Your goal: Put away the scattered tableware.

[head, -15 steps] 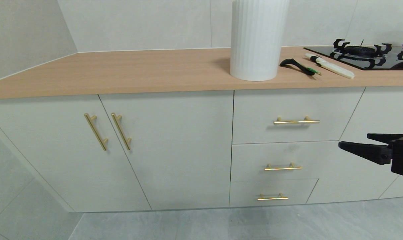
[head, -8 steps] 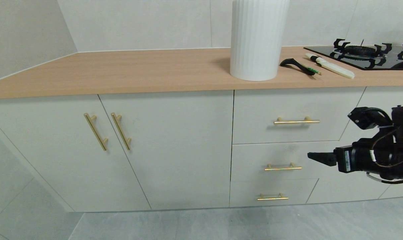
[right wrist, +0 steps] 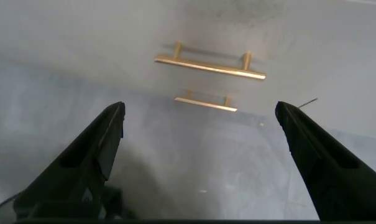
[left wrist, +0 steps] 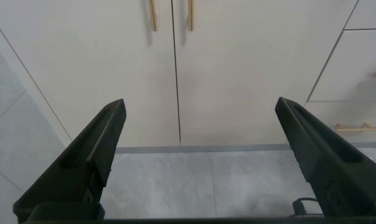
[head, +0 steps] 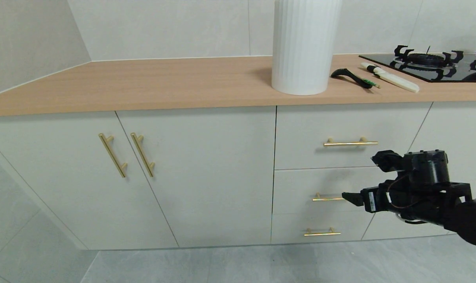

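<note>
Wooden counter point(head: 163, 84) carries the tableware — a peeler point(head: 350, 76) and a knife point(head: 389, 77) lie at its far right, between the vase point(head: 303, 47) and the stove point(head: 430, 65), well above both arms. Low on the right, the right gripper point(head: 347, 197) has its fingers spread wide just beside the right end of the middle handle point(head: 327, 198). I judge that an approach a little off line could push one finger against the drawer front point(head: 301, 188), or let the thin bar slip out when the fingers close. Left gripper point(left wrist: 200, 107) — also spread wide, holding nothing — faces the doors point(left wrist: 175, 62) near the floor.
</note>
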